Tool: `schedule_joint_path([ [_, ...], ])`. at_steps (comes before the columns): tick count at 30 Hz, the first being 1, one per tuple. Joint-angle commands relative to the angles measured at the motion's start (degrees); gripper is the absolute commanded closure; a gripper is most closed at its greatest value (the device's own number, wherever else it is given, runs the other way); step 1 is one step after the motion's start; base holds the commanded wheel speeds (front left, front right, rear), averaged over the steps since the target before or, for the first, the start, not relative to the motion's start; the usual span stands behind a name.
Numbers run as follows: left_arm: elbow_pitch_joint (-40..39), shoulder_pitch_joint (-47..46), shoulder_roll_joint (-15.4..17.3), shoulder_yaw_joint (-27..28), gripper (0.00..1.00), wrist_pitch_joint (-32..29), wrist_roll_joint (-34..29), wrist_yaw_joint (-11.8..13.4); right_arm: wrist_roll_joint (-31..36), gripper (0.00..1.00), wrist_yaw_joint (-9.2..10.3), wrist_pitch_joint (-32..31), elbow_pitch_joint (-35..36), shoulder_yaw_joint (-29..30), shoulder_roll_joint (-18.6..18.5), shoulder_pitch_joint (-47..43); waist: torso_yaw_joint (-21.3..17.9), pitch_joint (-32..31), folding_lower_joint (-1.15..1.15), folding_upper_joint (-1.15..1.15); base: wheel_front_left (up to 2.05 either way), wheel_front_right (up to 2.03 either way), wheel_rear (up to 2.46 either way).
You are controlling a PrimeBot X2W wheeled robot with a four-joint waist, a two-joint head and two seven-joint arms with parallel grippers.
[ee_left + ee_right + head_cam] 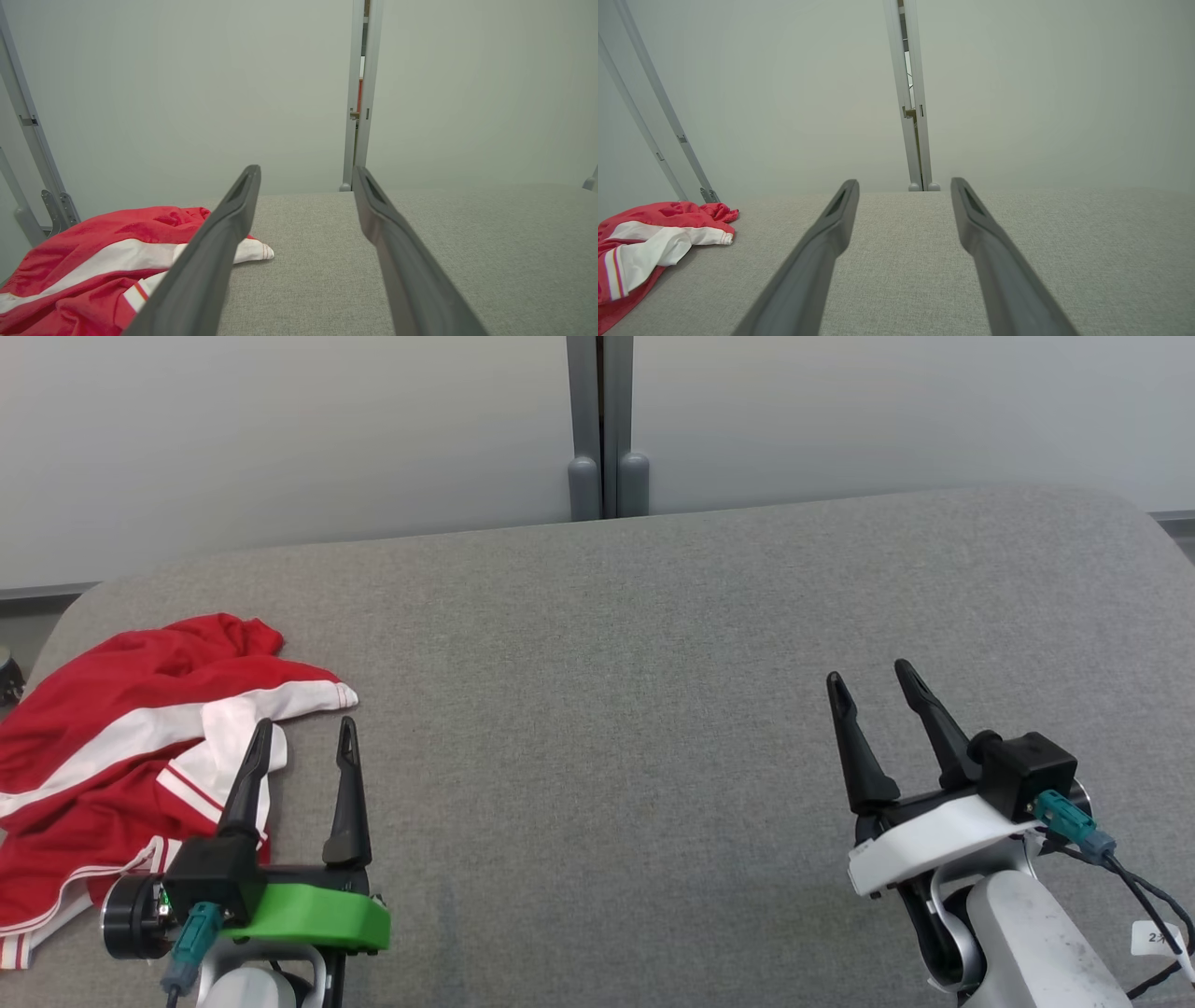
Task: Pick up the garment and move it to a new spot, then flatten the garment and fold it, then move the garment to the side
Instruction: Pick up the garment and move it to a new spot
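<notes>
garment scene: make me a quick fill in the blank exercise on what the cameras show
The crumpled garment is white and ____. It lies toward the robot's ____ side of the grey surface. The left gripper, jaws open, sits on a ____ mount. The right gripper, also open, holds ____.
Missing words: red; left; green; nothing.

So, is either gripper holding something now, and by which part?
Nothing is held. The left gripper and the right gripper are both open and empty; the garment lies crumpled on the table.
</notes>
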State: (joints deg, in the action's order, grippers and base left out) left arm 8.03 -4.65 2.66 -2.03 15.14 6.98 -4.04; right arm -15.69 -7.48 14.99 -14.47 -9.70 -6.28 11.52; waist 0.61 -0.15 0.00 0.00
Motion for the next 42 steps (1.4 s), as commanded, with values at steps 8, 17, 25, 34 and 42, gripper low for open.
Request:
schedule_joint_path([
  [8, 0.5, -0.3, 0.4, 0.1, 0.00, 0.0, 0.6, 0.3, -0.2, 0.00, -0.02, 0.3, -0.3, 0.0, 0.0, 0.5, 0.0, -0.1, 0.00, 0.00, 0.00, 0.00, 0.00],
  [17, 0.7, -0.4, 0.4, 0.5, 0.00, 0.0, 0.9, 0.3, -0.3, 0.00, -0.02, 0.3, -0.4, -0.1, 0.3, 0.2, 1.0, -0.2, 0.00, 0.00, 0.00, 0.00, 0.00],
  [25, 0.8, -0.8, 0.4, 1.4, 0.00, 0.0, 0.8, 0.0, -0.9, 0.00, -0.02, 0.2, -0.6, -1.2, 0.6, -0.2, 4.3, -0.3, 0.00, 0.00, 0.00, 0.00, 0.00],
  [34, 1.2, -0.6, 0.4, 2.5, 0.00, 0.0, 1.3, -0.1, -1.8, 0.00, -0.02, 0.2, -0.2, -1.9, 0.6, -0.5, 11.2, 0.1, 0.00, 0.00, 0.00, 0.00, 0.00],
  [42, 1.9, -0.5, 0.4, 3.1, 0.00, 0.0, 1.5, -0.3, -2.8, 0.00, -0.02, 0.2, 0.1, -2.9, 0.7, -0.9, 19.1, 0.1, 0.00, 0.00, 0.00, 0.00, 0.00],
])
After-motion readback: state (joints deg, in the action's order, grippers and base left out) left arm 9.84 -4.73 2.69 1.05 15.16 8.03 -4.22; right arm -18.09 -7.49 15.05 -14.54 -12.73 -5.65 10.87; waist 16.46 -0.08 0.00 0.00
